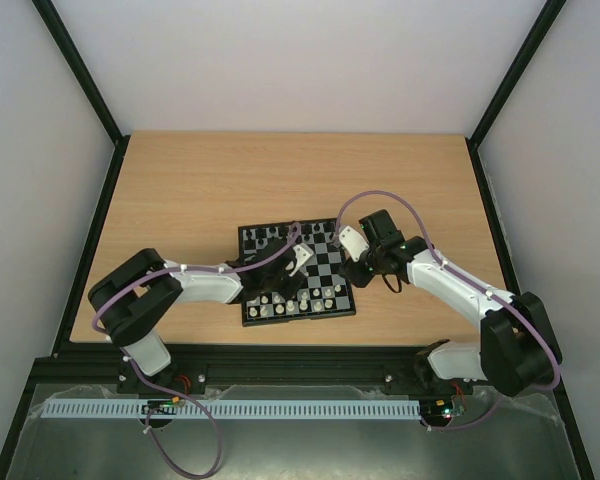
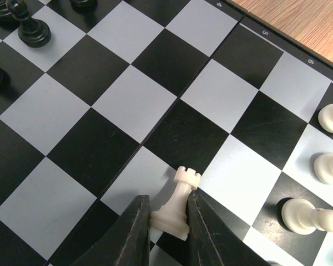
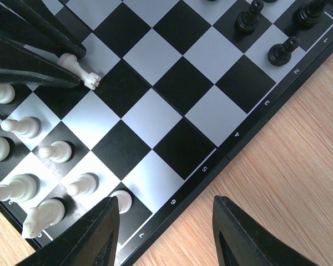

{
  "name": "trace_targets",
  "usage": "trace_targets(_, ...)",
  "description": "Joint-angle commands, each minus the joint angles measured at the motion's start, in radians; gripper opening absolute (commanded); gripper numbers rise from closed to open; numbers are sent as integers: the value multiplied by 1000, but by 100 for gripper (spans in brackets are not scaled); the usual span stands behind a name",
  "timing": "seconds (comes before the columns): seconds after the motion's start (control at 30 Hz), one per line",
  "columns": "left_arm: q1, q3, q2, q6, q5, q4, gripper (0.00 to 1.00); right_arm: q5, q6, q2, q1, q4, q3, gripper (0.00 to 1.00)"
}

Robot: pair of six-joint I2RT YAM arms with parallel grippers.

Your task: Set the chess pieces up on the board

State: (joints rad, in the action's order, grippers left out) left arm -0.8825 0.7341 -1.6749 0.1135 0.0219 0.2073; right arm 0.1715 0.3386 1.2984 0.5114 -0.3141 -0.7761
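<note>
- Cream rook [image 2: 177, 202] is clamped by its foot in my left hand [image 2: 167, 206], over the middle of the board [image 2: 72, 133], where a dark square meets a light one.
- Its long axis leans: the foot sits back between my fingers and the notched top tips away and to one side, so it isn't upright. I can't tell whether the foot touches the board.
- White pieces [image 2: 313, 166] stand at the board's white end, to the right of that hand. Black pieces [image 2: 30, 27] are at the opposite end.
- My right hand [image 3: 166, 202] has its fingers wide apart and holds nothing. It hangs over the board's side edge near the white end.
- I judge the rook belongs on a back-row corner at the white end, so my left hand carries it that way and stands it straight before letting go.
- The corner next to the knight [image 3: 41, 219] is hidden under my right finger, so I can't tell if it is free. That hand may need to clear off first.
</note>
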Motion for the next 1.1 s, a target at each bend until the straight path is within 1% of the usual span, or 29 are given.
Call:
trace_targets(0.0,-3,-2,-25,-8,3,-48,20,10,10,9,-2,-44,4,48)
trace_targets(0.1,2,-2,-10,1,1,-52,19,22,-23,2,-2,-43,-17,48)
trace_targets(0.17,8,1,10,7,8,-52,19,19,-77,-8,-2,-38,-44,48)
trace_targets(0.27,25,9,62,21,42,-52,19,74,-133,-3,-3,-62,-101,48)
trace_targets(0.37,38,12,139,35,79,-42,19,166,-169,55,-7,-137,-203,48)
trace_targets(0.47,44,5,214,45,101,-25,19,316,-221,121,-37,-207,-301,47)
trace_targets(0.63,50,0,311,58,144,-5,20,507,-298,169,-73,-211,-381,46)
trace_targets(0.77,51,0,355,63,154,6,20,628,-317,234,-75,-270,-452,47)
trace_targets(0.83,51,-1,366,62,157,10,20,682,-334,250,-74,-271,-458,46)
trace_targets(0.9,51,-5,375,63,160,17,20,705,-354,256,-75,-254,-444,46)
trace_targets(1.07,52,-36,409,68,154,52,20,742,-376,280,-76,-240,-428,40)
